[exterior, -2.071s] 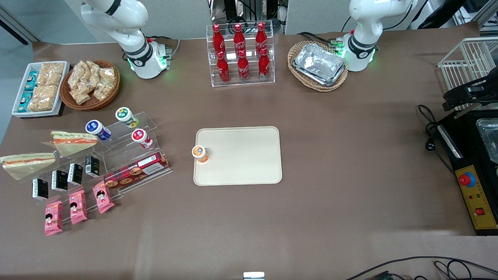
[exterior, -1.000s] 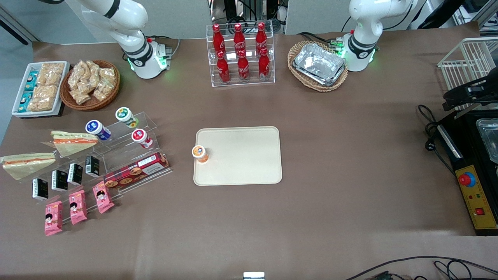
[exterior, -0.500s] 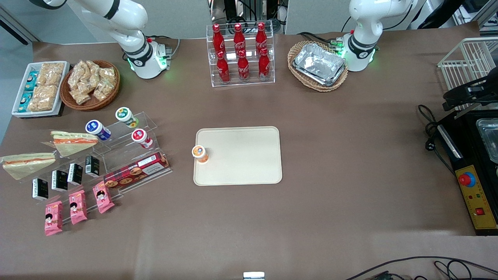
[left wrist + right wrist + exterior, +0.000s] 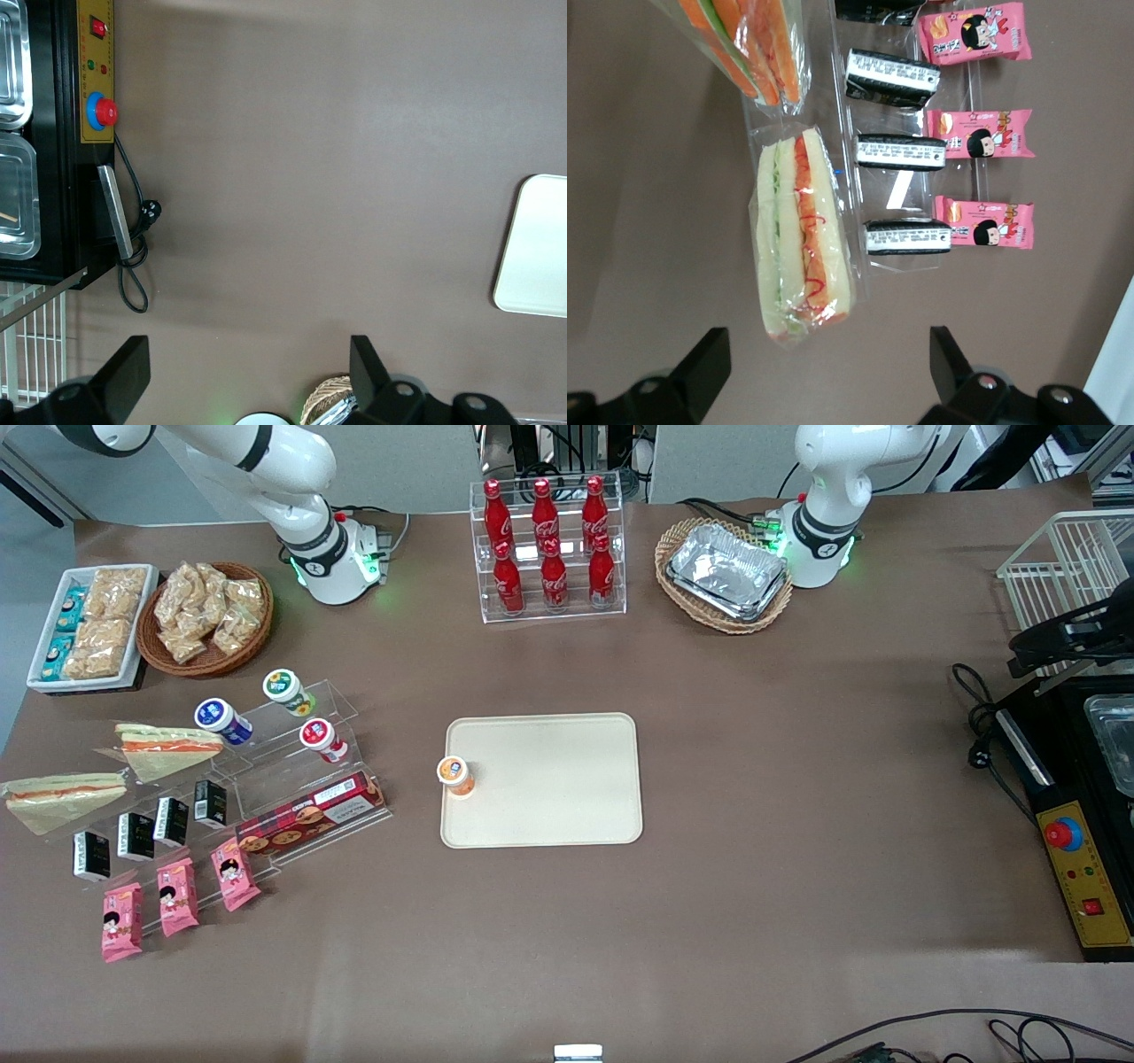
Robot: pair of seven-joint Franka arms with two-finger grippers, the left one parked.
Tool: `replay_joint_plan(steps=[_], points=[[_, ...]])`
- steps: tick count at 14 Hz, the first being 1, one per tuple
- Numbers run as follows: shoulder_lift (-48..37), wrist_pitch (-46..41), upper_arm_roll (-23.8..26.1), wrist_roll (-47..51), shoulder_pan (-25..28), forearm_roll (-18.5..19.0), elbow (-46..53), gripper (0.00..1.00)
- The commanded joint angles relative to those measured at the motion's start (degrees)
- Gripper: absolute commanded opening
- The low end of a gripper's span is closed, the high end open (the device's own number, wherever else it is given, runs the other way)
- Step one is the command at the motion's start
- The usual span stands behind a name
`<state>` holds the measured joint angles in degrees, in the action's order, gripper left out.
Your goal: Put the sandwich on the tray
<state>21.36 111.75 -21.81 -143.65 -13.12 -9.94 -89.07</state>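
And there was the claw [image 4: 824, 382], hanging off to the side of the sandwich [image 4: 802, 257] with its two dark fingers [image 4: 700, 365] spread wide and nothing at all between them! The clear-wrapped wedge lay on the clear rack, toward the working arm's end, its orange-red stripe running down the middle of the pale bread. Seen from the front, it sat out at about nine o'clock from the tray [image 4: 549, 779], well apart from it. The second sandwich [image 4: 62, 797] lay near it at roughly two o'clock, wrapped the same way. A row of small black cartons [image 4: 151, 824] stood at six o'clock of the sandwich, nearer the front camera, and the pink snack packs [image 4: 177, 895] lay nearer the camera again. On the tray, one orange-lidded cup [image 4: 456, 773] stood upright at its nine o'clock edge, and that cream tray carried no sandwich.
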Motion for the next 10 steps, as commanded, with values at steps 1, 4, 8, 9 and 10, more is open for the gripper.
replay_joint_plan(steps=[1,4,8,9,10], points=[[-0.4,2.6,0.2,-1.4,-0.5,-1.6,-2.9,1.00],[-0.5,3.6,0.2,-1.4,-0.5,-1.6,-4.0,1.00],[-0.6,5.7,0.3,-1.5,-0.4,-1.6,-5.4,1.00],[-0.4,6.0,0.4,-1.5,-0.4,-1.6,-5.5,1.00],[-0.4,6.6,0.4,-1.6,-0.4,-1.7,-5.8,1.00]])
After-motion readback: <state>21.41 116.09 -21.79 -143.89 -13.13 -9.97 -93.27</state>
